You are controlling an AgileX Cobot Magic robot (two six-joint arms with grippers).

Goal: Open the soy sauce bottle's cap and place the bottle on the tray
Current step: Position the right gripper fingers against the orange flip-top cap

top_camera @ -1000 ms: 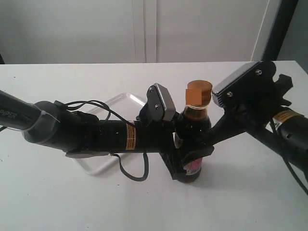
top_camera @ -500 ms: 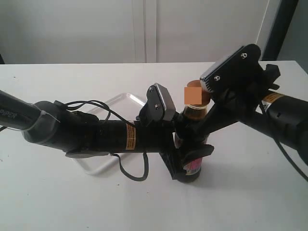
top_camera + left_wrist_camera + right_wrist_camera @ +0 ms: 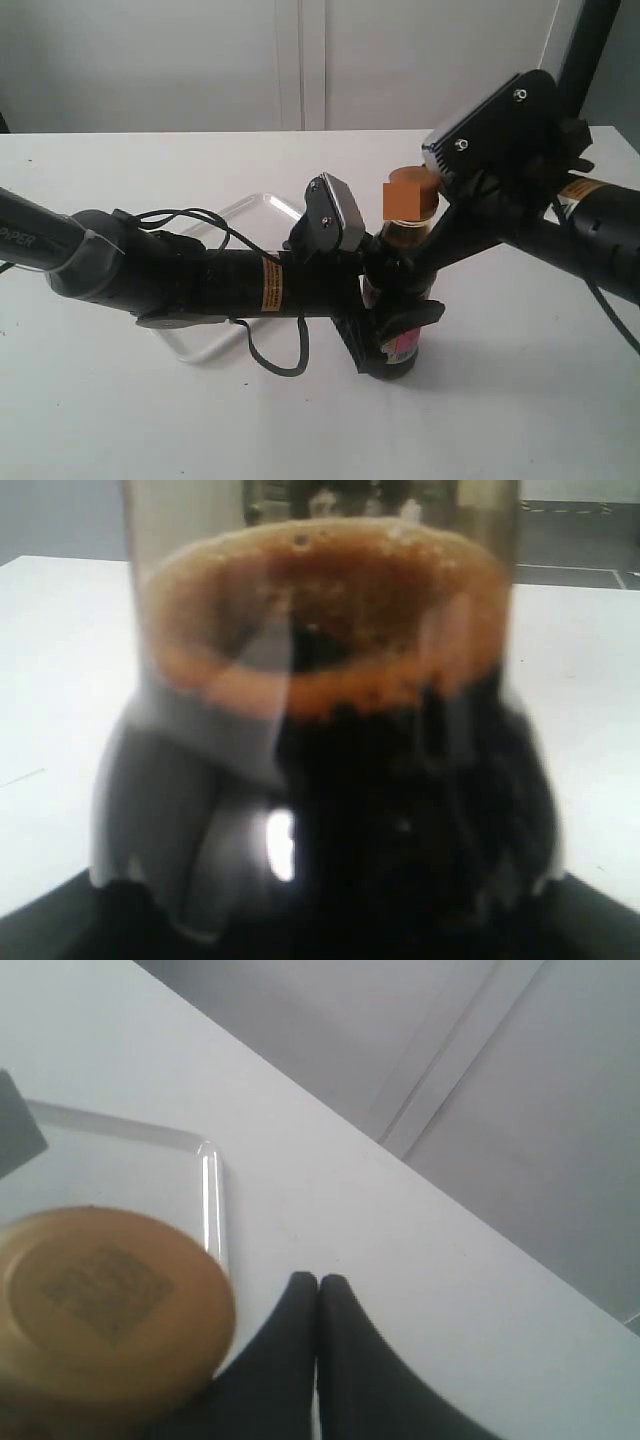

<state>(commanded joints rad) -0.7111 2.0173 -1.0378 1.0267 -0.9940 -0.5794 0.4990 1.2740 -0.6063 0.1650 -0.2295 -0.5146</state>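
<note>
Your left gripper hugs the soy sauce bottle low on its body, so its two fingers are shut on the glass; the bottle stands up straight on the white table; it is not on the tray yet; the tray lies just beside it, partly hidden behind your left arm.

The cap looks like it is on the neck and closed; I judge the opening step is not done; after that you must move the bottle onto the tray; so most of the job is left.

Your right gripper has its two black fingers pressed together with nothing between them; they sit right beside the cap, and I cannot tell if they touch it; it looks ready to push the lid up.

The cap is round and golden-orange; from the right wrist view you see its flat top with a faint square mark; the bottle is clear glass full of dark sauce; a brown foamy ring sits on top of the sauce.
</note>
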